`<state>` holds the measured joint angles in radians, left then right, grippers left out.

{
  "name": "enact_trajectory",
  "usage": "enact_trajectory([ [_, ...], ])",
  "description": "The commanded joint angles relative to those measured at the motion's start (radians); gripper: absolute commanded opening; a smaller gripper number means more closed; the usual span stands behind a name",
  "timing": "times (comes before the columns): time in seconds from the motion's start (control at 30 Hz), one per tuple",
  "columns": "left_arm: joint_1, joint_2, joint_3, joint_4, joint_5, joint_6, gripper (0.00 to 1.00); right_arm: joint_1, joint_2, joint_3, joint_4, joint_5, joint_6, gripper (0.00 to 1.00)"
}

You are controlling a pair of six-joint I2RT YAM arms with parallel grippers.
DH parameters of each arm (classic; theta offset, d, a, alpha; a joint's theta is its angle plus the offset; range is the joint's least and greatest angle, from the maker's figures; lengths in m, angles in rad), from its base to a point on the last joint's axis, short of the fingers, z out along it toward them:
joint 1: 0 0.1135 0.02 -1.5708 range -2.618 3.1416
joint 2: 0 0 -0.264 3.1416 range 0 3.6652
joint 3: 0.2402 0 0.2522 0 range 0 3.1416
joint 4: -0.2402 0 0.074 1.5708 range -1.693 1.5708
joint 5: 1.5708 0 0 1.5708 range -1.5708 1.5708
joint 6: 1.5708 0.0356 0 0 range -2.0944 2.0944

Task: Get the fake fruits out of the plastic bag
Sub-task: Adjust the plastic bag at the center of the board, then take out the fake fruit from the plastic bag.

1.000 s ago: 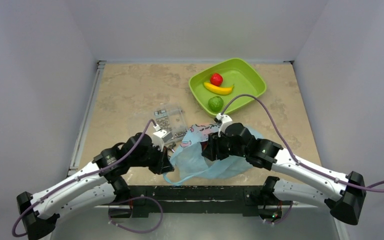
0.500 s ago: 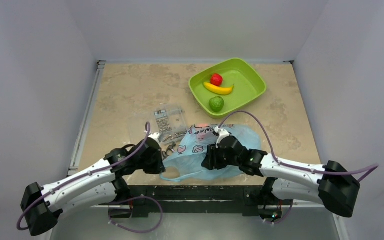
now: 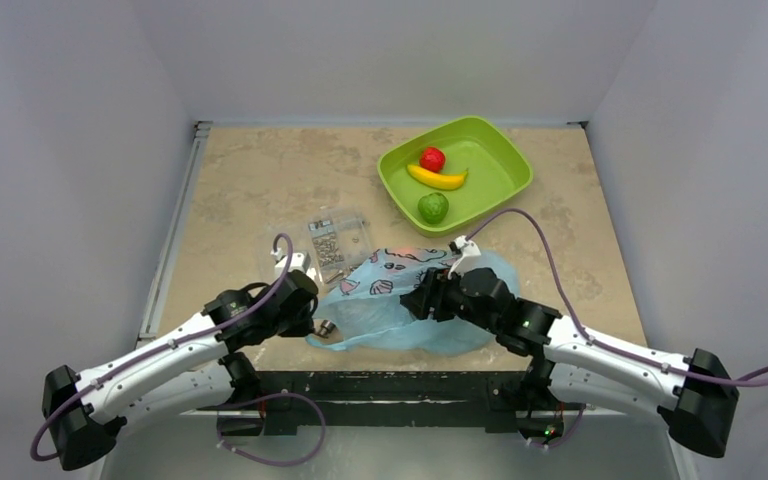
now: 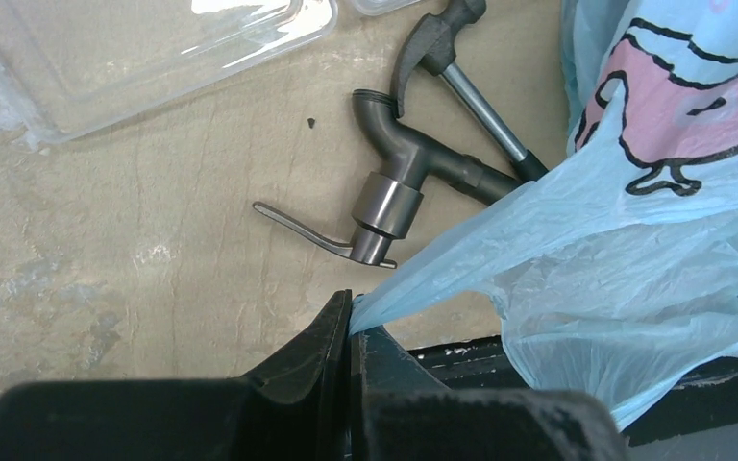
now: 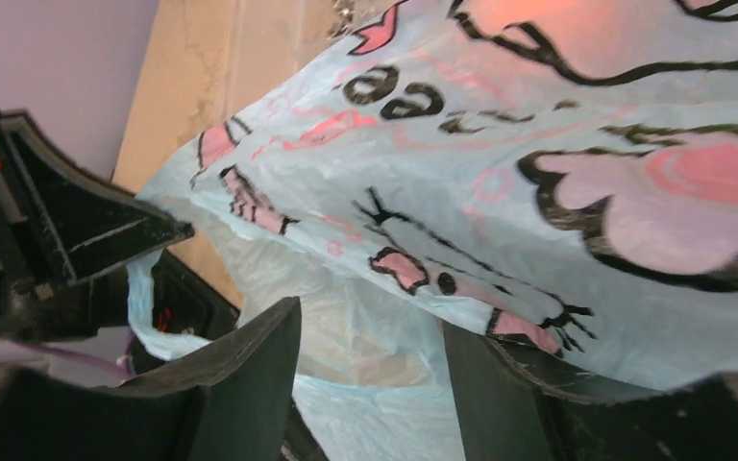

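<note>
The light-blue plastic bag (image 3: pixel 400 315) with pink and black prints lies crumpled near the table's front edge. My left gripper (image 3: pixel 312 322) is shut on a stretched corner of the plastic bag (image 4: pixel 634 250), pinched between the fingertips of the left gripper (image 4: pixel 353 322). My right gripper (image 3: pixel 427 300) is open at the bag's mouth. In the right wrist view, thin film of the plastic bag (image 5: pixel 538 173) lies between and over the jaws of the right gripper (image 5: pixel 375 355). A red fruit (image 3: pixel 433 158), a yellow banana (image 3: pixel 437 178) and a green fruit (image 3: pixel 432 207) rest in the green tray (image 3: pixel 500 150). No fruit shows inside the bag.
A clear box of screws (image 3: pixel 335 240) lies left of the plastic bag. Beside the pinched corner lie grey metal tools: a tap-shaped piece (image 4: pixel 394 182) and a small hammer (image 4: pixel 456 48). The table's dark front rail (image 3: pixel 400 385) runs just below the bag.
My left gripper has drawn the bag's corner left and down, spreading the bag flatter. My right gripper's jaws stand wider, and it has shifted slightly away over the bag.
</note>
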<state>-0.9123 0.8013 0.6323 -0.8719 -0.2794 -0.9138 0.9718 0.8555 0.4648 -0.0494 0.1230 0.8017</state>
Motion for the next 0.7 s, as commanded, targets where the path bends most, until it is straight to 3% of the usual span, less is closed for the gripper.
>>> enact_trajectory([
  [0.0,-0.005,0.022,0.013,-0.041,-0.071,-0.035,0.00,0.002,0.032,0.055,0.016,0.143,0.045,0.49],
  [0.27,-0.005,0.031,-0.009,-0.007,-0.039,-0.041,0.00,0.002,0.182,0.103,0.095,0.160,-0.001,0.23],
  [0.47,-0.005,0.045,-0.012,-0.010,-0.031,-0.034,0.00,0.002,0.276,0.153,0.124,0.188,-0.067,0.23],
  [0.67,-0.005,0.019,-0.027,0.001,-0.023,-0.022,0.00,0.002,0.397,0.202,0.104,0.216,-0.129,0.30],
])
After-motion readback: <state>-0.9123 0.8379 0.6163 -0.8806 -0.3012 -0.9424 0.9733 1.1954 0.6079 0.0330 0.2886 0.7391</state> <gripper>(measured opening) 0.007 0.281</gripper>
